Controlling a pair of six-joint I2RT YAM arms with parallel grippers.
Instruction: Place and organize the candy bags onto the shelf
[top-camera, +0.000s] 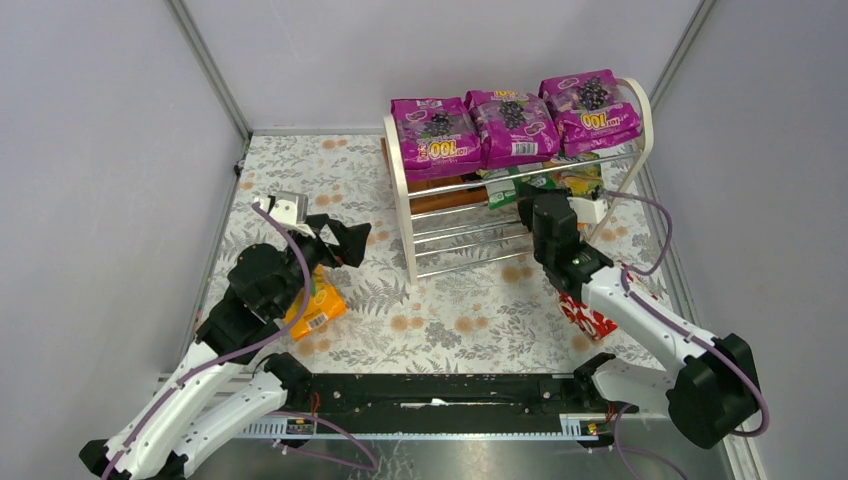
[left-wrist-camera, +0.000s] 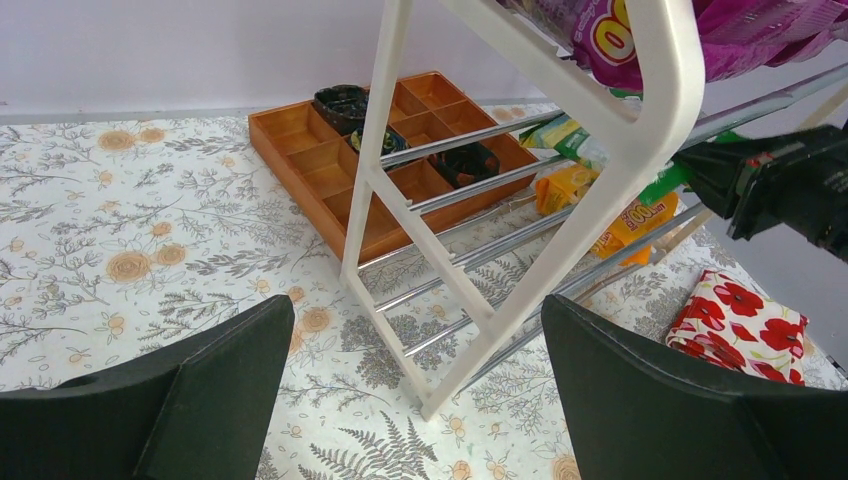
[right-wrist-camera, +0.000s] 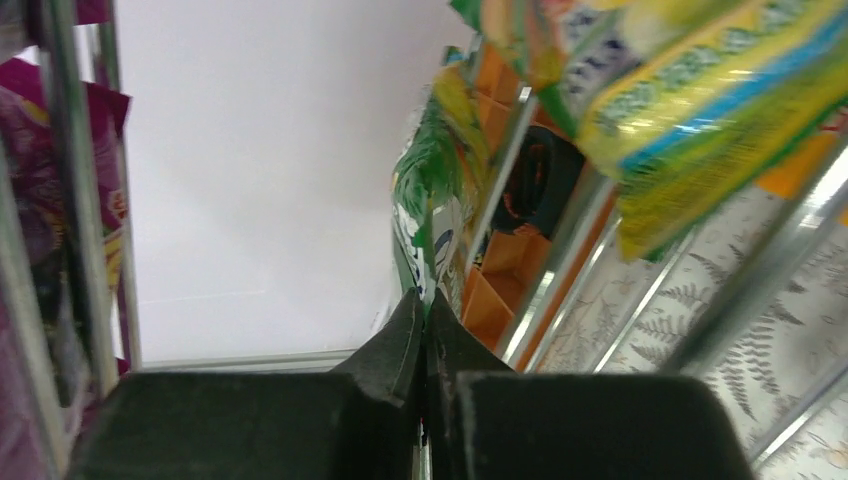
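Green-white bag (right-wrist-camera: 425, 225) pinched edge-on in right fingers (right-wrist-camera: 385, 355), at shelf (top-camera: 400, 190) middle tier. Left fingers (left-wrist-camera: 200, 390) spread, empty, near orange bag (top-camera: 322, 308) on tabletop (top-camera: 450, 310). Risk: thin bag slipping between rods once released.

Open floral worktop (top-camera: 450, 310) fills the centre of the top view, leaving free passage to the lower rods of the shelf (top-camera: 401, 200) at upper centre. Three magenta bags (top-camera: 510, 125) pack its top tier. The right tool (right-wrist-camera: 424, 318) (pinched on the green-white bag (right-wrist-camera: 425, 220)) blocks the right end of the tier below. A brown tray (left-wrist-camera: 300, 150) stands behind the shelf.
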